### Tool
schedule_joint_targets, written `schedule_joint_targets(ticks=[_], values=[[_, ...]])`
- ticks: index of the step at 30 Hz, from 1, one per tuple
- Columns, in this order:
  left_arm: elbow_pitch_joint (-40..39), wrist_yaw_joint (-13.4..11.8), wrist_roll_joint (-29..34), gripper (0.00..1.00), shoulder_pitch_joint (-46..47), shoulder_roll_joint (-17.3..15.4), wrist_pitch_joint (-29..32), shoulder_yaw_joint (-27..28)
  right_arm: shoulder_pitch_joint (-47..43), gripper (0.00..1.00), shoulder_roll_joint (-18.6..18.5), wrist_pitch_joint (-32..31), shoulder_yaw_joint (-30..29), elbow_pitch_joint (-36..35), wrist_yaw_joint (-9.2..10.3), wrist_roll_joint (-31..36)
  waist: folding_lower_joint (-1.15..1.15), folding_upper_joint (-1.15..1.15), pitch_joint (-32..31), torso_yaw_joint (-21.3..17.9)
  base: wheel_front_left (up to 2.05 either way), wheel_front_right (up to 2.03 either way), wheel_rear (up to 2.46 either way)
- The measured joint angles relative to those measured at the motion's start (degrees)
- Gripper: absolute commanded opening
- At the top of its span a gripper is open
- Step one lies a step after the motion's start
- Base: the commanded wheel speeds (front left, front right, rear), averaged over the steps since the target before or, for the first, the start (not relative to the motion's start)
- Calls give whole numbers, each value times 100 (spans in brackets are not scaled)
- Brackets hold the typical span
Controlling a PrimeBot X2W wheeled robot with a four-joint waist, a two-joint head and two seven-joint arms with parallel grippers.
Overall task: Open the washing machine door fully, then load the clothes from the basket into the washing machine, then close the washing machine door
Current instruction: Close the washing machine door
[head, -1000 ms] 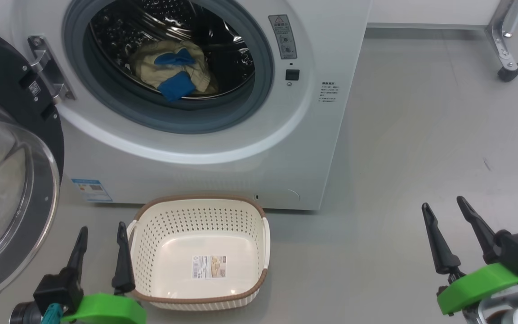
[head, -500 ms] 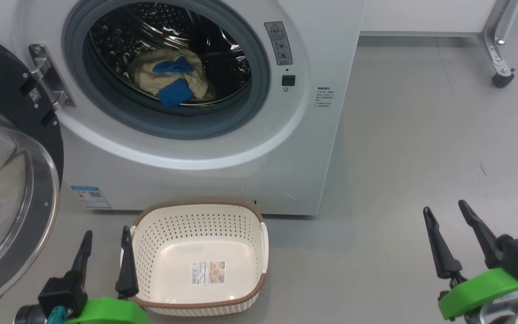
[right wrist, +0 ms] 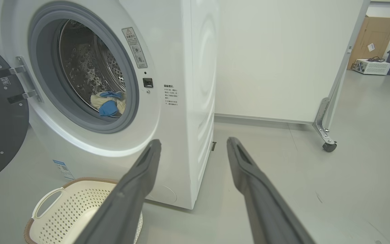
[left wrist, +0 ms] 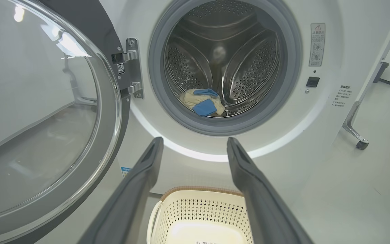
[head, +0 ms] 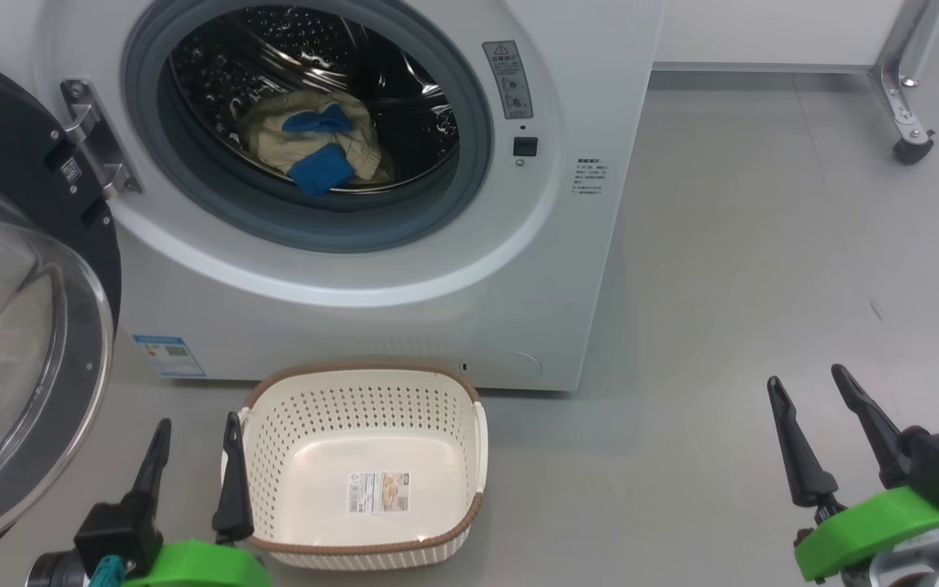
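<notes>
Both pincers are spread wide and holding nothing. The left pincer [head: 198,419] hovers low with its inner finger right by the left wall of the basket [head: 355,403]. Touching it or just off it, I can't tell. The right pincer [head: 805,375] hangs over bare floor [head: 722,269], out past the right side of the washer [head: 453,310] and well apart from everything.

The basket sits on the floor just in front of the washer, a bit left of its middle. It's cleaned out, with nothing in it but the label on the bottom. The clothes [head: 319,147] are in the drum, a cream bundle with the blue piece on top, lying low near the front lip. The door [head: 21,326] is swung out to the left on its hinge, wide open, glass bowl bulging toward the robot.

So as I read it, door opened: done. Loading looks done too. Only closing the door is left, and that hasn't begun, since neither pincer is on the door.

My guess is the left pincer gets that job, being the one next to the door. It'd have to get round to the far side of the black rim and push it toward the opening. Nothing seems to hang over the grey seal, so it should shut clean.
</notes>
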State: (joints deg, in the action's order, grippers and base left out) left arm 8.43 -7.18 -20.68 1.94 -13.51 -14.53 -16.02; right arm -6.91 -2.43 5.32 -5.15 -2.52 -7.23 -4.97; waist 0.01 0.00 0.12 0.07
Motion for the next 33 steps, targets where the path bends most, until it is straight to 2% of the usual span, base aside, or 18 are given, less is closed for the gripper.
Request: schedule_joint_targets(ticks=[16,33], values=[[25,-44,0,100,-17,-43,1,-75,-116,100,15,-33,-19,-48,0,0,-1,0,37,34,-171,171,1],[-34,-105,1,100,-14,-111,0,-78,-105,100,21,-30,-48,-18,0,0,-1,0,78,26,-19,19,0]])
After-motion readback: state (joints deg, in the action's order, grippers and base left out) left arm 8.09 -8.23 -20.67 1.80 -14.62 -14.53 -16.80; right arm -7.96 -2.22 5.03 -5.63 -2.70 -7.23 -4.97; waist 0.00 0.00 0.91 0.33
